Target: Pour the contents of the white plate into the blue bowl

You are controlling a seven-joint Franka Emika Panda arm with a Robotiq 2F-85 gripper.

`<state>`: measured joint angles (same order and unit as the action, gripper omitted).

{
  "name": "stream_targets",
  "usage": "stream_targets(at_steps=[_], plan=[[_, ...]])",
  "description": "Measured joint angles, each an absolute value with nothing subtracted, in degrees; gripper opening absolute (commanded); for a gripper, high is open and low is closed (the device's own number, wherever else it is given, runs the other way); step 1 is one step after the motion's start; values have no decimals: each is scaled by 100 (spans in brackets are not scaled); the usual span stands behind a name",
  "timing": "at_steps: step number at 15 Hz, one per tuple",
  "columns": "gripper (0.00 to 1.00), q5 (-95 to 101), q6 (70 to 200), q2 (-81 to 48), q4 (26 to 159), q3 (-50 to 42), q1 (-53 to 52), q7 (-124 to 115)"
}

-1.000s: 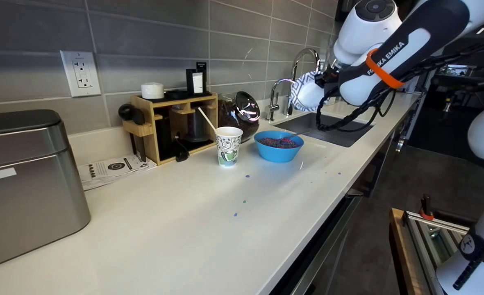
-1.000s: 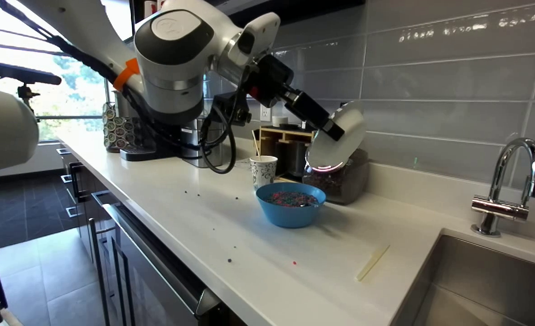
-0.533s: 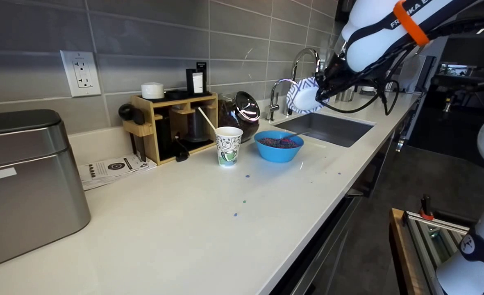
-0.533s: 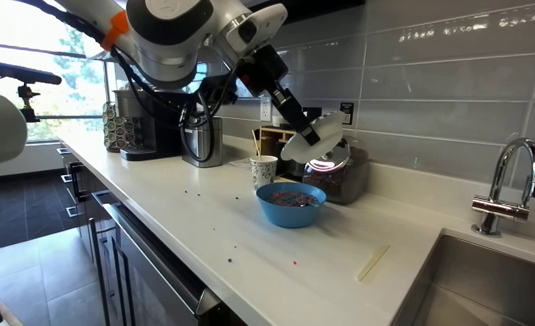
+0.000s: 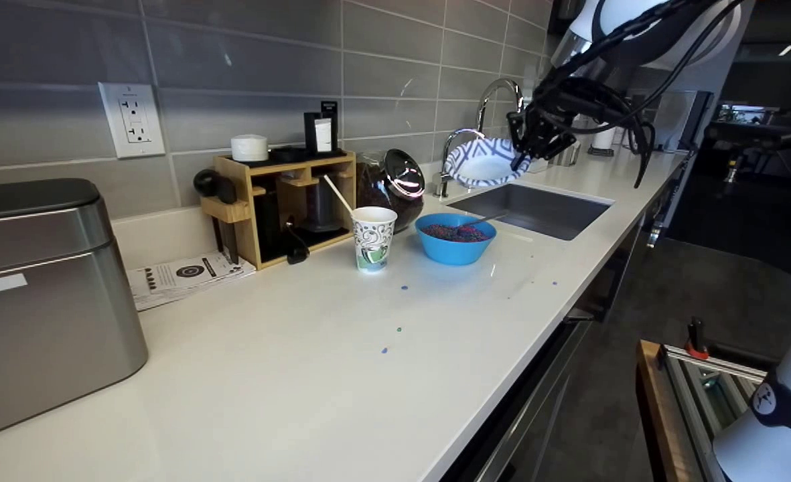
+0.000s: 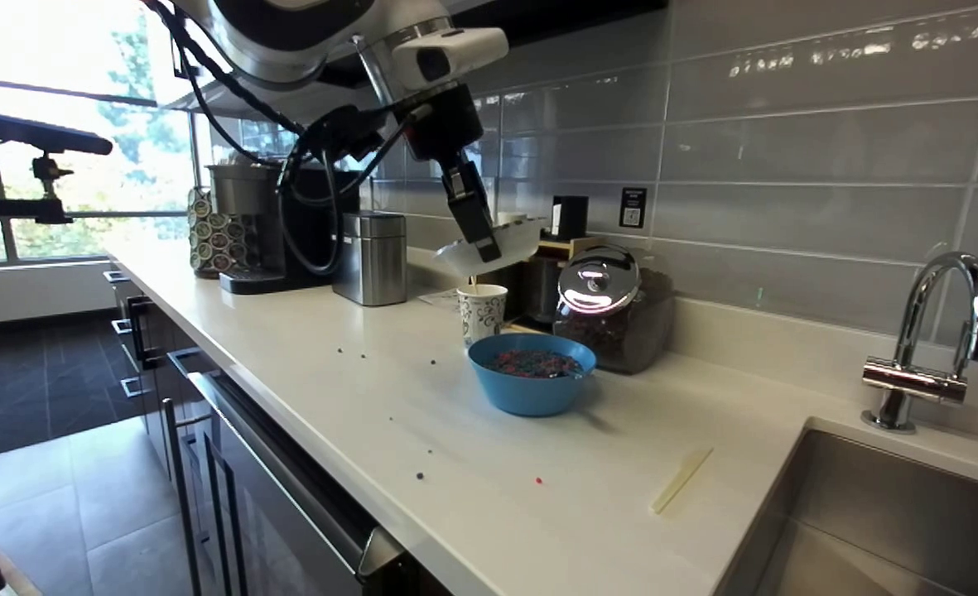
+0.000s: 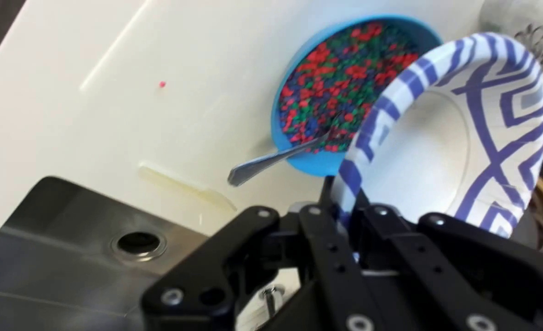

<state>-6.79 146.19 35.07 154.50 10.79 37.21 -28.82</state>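
Note:
My gripper (image 6: 489,247) is shut on the rim of the white plate (image 6: 523,242) with the blue patterned rim. It holds the plate in the air above the counter, near the paper cup. In the wrist view the plate's inside (image 7: 418,156) looks bare; no bits show on it. The jaws (image 7: 345,197) pinch its near edge. The blue bowl (image 6: 530,393) stands upright on the counter, below and beside the plate. Small red, green and blue bits (image 7: 331,87) fill the bowl. The plate also shows in an exterior view (image 5: 482,169), only slightly tilted.
A spoon (image 7: 262,166) leans out of the bowl. A patterned cup (image 5: 373,248) with a stick stands beside it. A glass jar (image 6: 613,331) and wooden organizer (image 5: 241,191) stand behind. A sink (image 6: 886,513), pale strip (image 6: 681,482) and stray bits (image 6: 420,476) are nearby.
The plate has turned from steeply tilted to nearly level. The gripper and plate have moved away from above the jar toward the cup. The bowl has not moved.

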Motion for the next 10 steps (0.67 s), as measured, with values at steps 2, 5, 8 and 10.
stream_targets(at_steps=[2,5,8,10], plan=[[1,-913,14349,3526,15450,530,2966,-2743],[1,-1325,13956,3581,15450,-114,1993,-2488],[1,-1800,13463,3688,15447,-464,1280,-2199],[1,-2155,13122,3738,15444,-577,900,-2030]])
